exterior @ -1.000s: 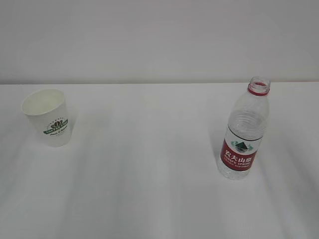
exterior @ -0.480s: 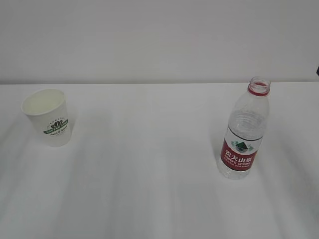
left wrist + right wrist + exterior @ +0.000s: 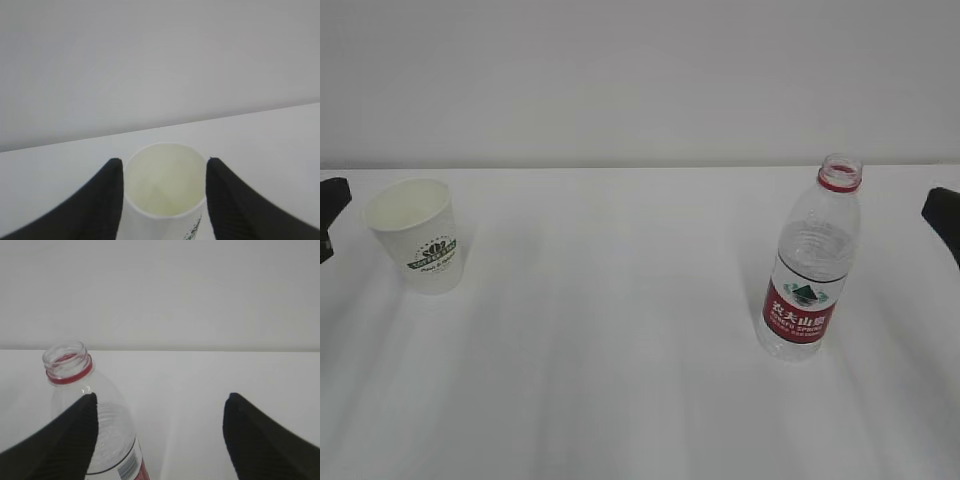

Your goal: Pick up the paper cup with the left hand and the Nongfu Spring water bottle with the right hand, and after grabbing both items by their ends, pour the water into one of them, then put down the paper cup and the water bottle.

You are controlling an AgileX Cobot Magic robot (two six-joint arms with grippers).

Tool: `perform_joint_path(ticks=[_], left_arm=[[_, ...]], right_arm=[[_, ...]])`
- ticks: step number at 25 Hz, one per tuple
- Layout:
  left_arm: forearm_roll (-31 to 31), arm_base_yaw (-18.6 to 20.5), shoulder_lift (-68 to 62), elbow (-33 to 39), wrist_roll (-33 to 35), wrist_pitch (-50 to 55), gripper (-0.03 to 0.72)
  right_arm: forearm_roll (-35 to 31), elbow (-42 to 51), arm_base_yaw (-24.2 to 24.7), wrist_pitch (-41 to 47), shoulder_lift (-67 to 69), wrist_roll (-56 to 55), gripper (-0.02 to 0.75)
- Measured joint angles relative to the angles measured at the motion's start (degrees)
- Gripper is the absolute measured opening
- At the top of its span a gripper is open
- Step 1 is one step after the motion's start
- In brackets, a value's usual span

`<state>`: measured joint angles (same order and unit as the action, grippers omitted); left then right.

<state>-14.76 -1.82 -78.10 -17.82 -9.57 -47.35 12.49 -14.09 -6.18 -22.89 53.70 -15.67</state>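
1. The left hand [image 3: 328, 215] shows only as a dark tip at the left edge of the exterior view.
2. In its wrist view the left hand [image 3: 164, 170] has its two black fingers [image 3: 102, 200] spread apart, tips pointing forward.
3. The right hand [image 3: 945, 215] shows only as a dark tip at the right edge.
4. In its wrist view the right hand [image 3: 160, 402] has its jaws wide apart.
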Motion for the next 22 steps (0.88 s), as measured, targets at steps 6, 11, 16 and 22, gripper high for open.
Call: perform_joint_path(ticks=[6, 11, 16, 22], left_arm=[[-0.4, 0.0, -0.4, 2.3, -0.4, -1.2, 0.392], [-0.4, 0.0, -1.7, 6.0, -0.5, -6.5, 0.392], [-0.4, 0.0, -6.9, 10.7, -1.0, -16.2, 0.392], [-1.0, 0.0, -12.2, 12.8, -1.0, -17.7, 0.392]], right_arm=[[0.2, 1.8, 0.0, -0.4, 0.1, -0.8, 0.587], [1.7, 3.0, 0.0, -0.8, 0.1, -2.9, 0.587], [5.9, 6.4, 0.0, -2.0, 0.1, -6.7, 0.587], [7.5, 7.8, 0.0, -5.4, 0.1, -7.2, 0.587]])
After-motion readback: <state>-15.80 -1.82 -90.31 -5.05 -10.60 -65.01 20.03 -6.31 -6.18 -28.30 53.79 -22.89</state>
